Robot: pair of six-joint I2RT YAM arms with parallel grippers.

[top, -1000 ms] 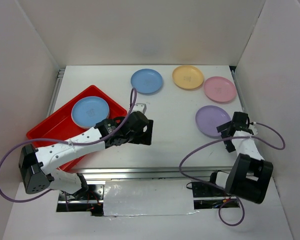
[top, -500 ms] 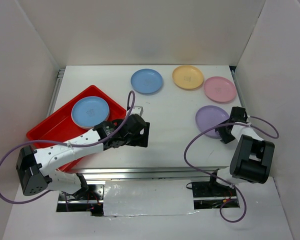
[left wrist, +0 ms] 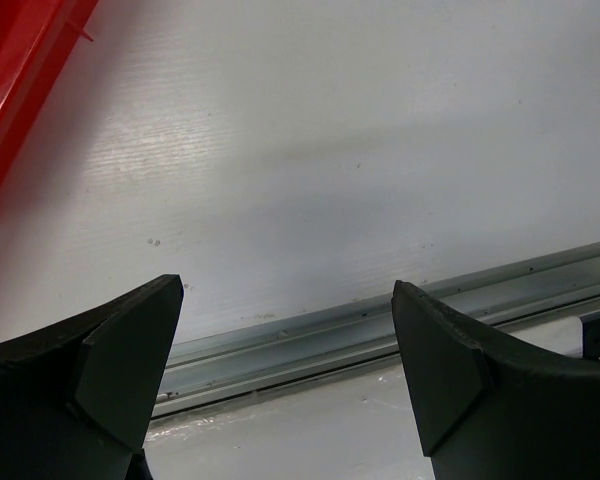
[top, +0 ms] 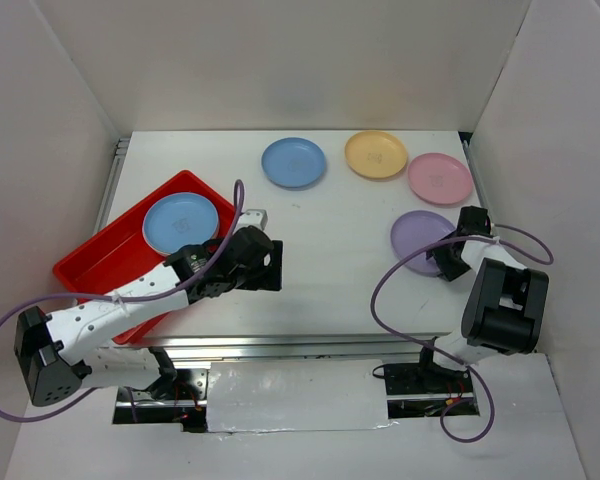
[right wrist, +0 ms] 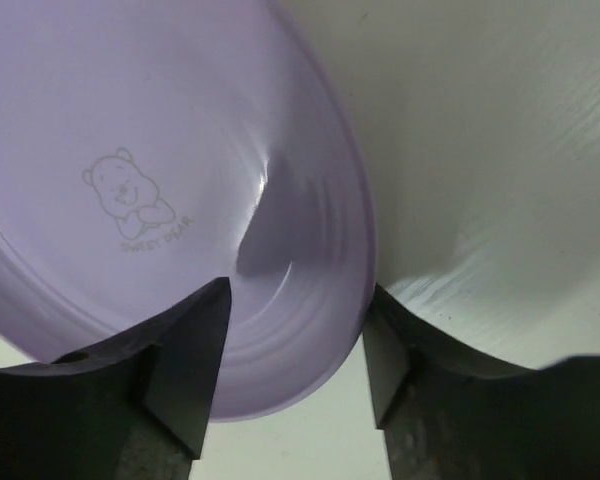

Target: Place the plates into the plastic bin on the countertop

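Observation:
The red plastic bin [top: 88,262] sits at the left of the countertop [top: 330,260] with one blue plate [top: 180,222] in it. A second blue plate [top: 293,162], a yellow plate [top: 376,155] and a pink plate [top: 440,178] lie along the back. At the right, my right gripper [top: 448,258] has the near right edge of the purple plate [right wrist: 160,170] between its fingers, one finger on the plate's inside, the other against its rim. My left gripper [left wrist: 285,290] hangs wide open and holds nothing, above bare countertop beside the bin's corner [left wrist: 15,70].
A metal rail [left wrist: 380,315] runs along the countertop's front edge, just beyond my left fingertips. White walls close in the back and both sides. The right arm's purple cable [top: 390,285] loops over the surface near the purple plate.
My right gripper moved onto the purple plate's near edge and its jaws narrowed around the rim. My left arm drew back to the left, still open.

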